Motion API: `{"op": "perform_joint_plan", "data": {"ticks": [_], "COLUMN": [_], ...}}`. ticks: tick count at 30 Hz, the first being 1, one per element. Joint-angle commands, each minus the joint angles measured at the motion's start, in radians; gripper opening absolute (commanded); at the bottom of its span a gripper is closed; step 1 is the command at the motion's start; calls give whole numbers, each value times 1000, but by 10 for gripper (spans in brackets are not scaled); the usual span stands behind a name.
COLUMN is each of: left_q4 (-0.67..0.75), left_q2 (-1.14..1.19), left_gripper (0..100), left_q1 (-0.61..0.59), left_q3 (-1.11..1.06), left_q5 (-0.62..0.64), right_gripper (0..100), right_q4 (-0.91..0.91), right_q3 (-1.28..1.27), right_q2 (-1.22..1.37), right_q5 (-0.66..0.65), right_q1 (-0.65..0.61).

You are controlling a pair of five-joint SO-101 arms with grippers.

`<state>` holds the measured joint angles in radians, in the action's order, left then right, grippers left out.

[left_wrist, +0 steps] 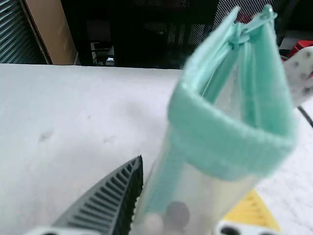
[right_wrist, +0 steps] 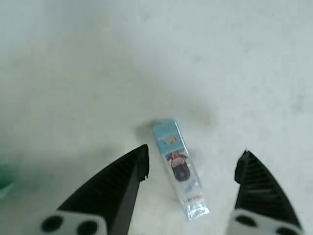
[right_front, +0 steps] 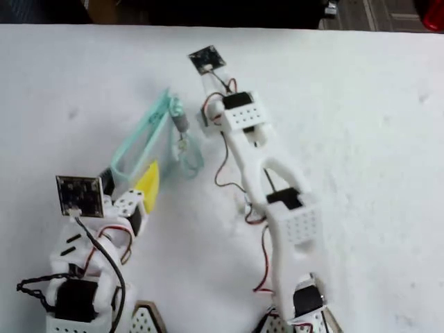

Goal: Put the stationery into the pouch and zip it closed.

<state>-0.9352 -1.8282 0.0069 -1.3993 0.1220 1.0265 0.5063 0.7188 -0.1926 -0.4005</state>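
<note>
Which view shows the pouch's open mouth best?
The left wrist view: the pouch is close up, its zipper edges spread apart. The high view shows its long open outline from above; the right wrist view catches a green sliver.

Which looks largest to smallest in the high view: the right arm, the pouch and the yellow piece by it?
1. right arm, though it stands nearer the camera
2. pouch
3. yellow piece, clearly smallest

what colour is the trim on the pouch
The pouch trim is mint green, on a see-through body; it shows best in the left wrist view.
</note>
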Motion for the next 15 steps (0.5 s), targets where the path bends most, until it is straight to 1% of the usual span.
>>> {"op": "perform_joint_plan", "data": {"ticks": [1,9,12,15], "left_q4": [0,0,0,-2], "left_q2": [10,10,10,10], "left_gripper": [234,234,234,234], "left_q1": [5,5,5,5], "left_q3": [3,6,6,6], "left_q5": [9,8,6,6], "right_gripper": [269,257,164,11], "right_q4": [77,292,325,349], "right_q3": [230,626,740,827], "right_q2": [110,383,463,522], "right_q5": [-12,-12,-14,-14], "right_q1": [-10,36,41,41]}}
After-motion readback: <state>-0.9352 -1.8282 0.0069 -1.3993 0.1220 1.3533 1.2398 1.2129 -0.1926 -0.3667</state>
